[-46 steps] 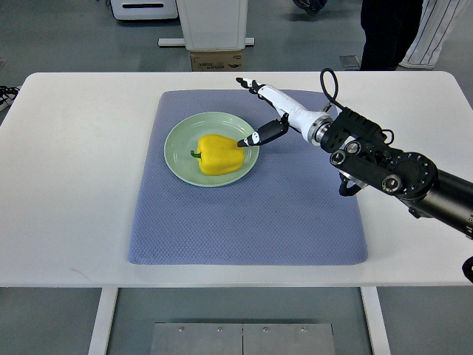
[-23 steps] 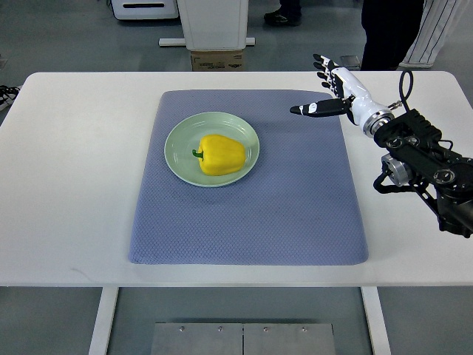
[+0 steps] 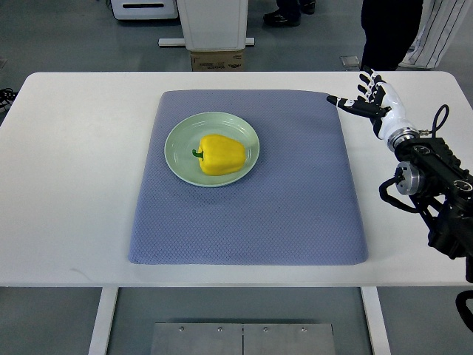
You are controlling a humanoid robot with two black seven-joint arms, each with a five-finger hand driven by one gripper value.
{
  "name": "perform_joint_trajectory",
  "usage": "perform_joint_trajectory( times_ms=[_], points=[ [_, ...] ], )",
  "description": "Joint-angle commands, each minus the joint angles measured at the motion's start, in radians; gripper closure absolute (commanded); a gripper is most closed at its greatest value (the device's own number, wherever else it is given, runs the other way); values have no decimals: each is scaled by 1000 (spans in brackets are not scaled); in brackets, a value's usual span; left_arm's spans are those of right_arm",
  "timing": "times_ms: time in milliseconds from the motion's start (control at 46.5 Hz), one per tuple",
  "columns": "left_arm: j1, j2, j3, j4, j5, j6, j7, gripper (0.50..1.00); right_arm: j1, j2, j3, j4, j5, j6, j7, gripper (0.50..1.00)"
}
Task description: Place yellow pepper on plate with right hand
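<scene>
A yellow pepper (image 3: 221,154) with a green stem lies on the pale green plate (image 3: 177,159), which rests on the blue-grey mat (image 3: 251,214). My right hand (image 3: 367,101) hovers by the mat's far right corner, well to the right of the plate. Its fingers are spread and hold nothing. Its arm (image 3: 432,185) comes in from the right edge. The left arm does not show.
The mat lies on a white table (image 3: 74,170). Beyond the far edge stand a white pedestal with a cardboard box (image 3: 212,59) at its foot, and a person's legs (image 3: 392,33).
My right hand has left the pepper on the plate and drawn back to the right, from the plate's rim to the mat's far right corner.
</scene>
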Motion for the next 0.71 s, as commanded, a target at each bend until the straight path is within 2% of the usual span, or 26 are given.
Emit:
perform_joint_trajectory(
  times_ms=[0,194,688],
  points=[
    [0,0,0,-1,0,0,0,500,-10,15,37,0,6,-8,-11,505],
    [1,0,0,-1,0,0,0,500,-34,67,130,3,7,-9,-13,500],
    [0,0,0,-1,0,0,0,500,-49,82,149,5,96,-8,-8,500]
  ],
)
